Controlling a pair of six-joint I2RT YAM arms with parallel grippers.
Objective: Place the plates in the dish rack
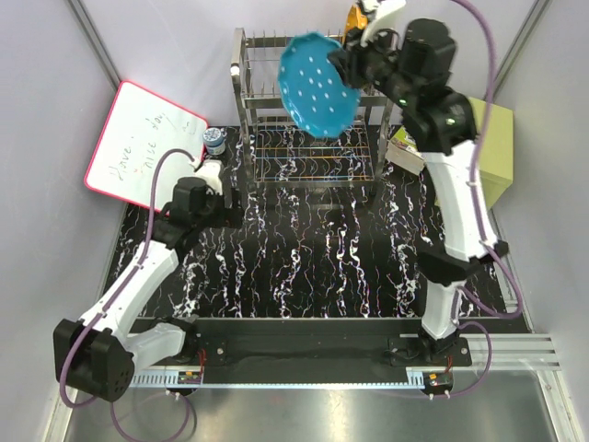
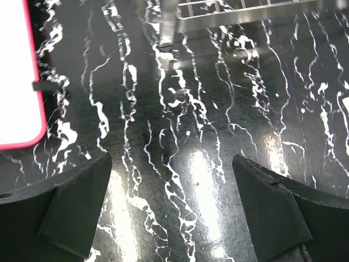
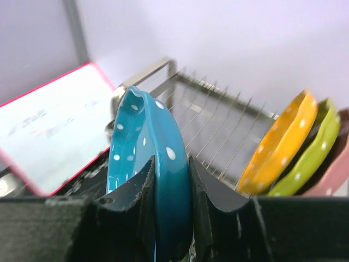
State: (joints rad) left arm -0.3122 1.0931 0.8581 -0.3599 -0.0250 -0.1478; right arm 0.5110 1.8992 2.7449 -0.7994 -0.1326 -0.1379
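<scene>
Marbled black tabletop [image 1: 304,267]; wire dish rack [image 1: 313,155]; scalloped blue plate [image 1: 317,87]

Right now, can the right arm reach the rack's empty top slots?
Probably yes: the right tool, shut on the blue plate, hangs over the top tier of the dish rack, and the slots beside the orange plate look bare.

Pink plate [image 3: 338,164] cut by right edge, whiteboard [image 3: 49,128] writing too blurred to read
</scene>
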